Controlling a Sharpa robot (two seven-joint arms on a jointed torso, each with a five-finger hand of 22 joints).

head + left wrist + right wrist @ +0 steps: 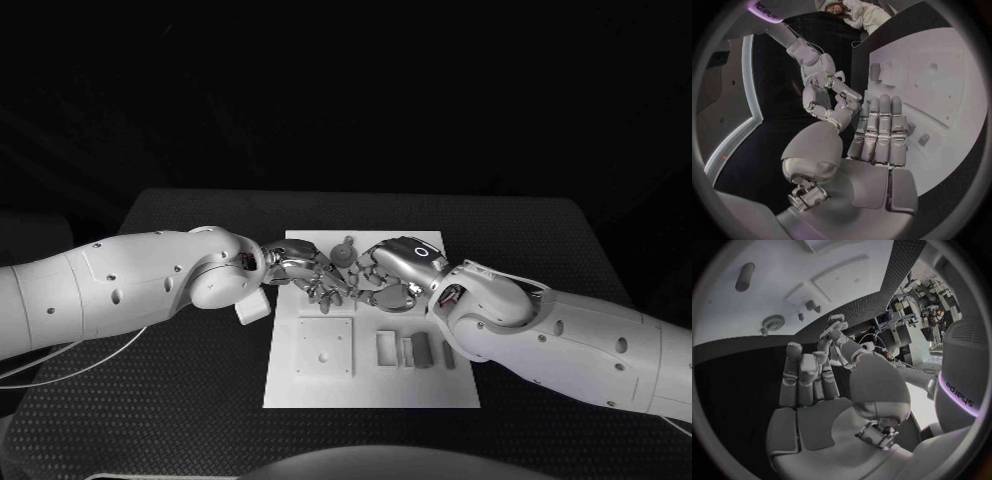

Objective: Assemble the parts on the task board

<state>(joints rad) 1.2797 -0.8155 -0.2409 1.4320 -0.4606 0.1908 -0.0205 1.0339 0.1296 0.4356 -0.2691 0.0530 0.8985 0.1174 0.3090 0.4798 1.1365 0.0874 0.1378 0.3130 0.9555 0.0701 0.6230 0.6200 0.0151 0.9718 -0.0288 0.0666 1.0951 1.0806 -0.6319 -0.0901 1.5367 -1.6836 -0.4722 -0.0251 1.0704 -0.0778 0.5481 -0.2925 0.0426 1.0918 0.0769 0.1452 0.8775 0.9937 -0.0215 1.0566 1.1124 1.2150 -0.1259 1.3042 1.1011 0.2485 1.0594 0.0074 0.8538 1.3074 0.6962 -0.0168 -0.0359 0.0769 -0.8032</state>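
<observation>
Hands, left (320,280) and right (392,272), crowding task board (369,390) far edge, fingers partly curled

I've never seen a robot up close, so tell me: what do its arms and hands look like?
Both arms are smooth, rounded white shells dotted with small dark holes. The left arm trails a thin white cable; the torso carries a purple light band with dark lettering. The left hand and right hand are silver metal with segmented fingers.

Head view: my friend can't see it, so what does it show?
Two white robot arms meet over a white task board on a black table. The left hand and right hand hover close together above its far half, with grey parts nearer.
</observation>
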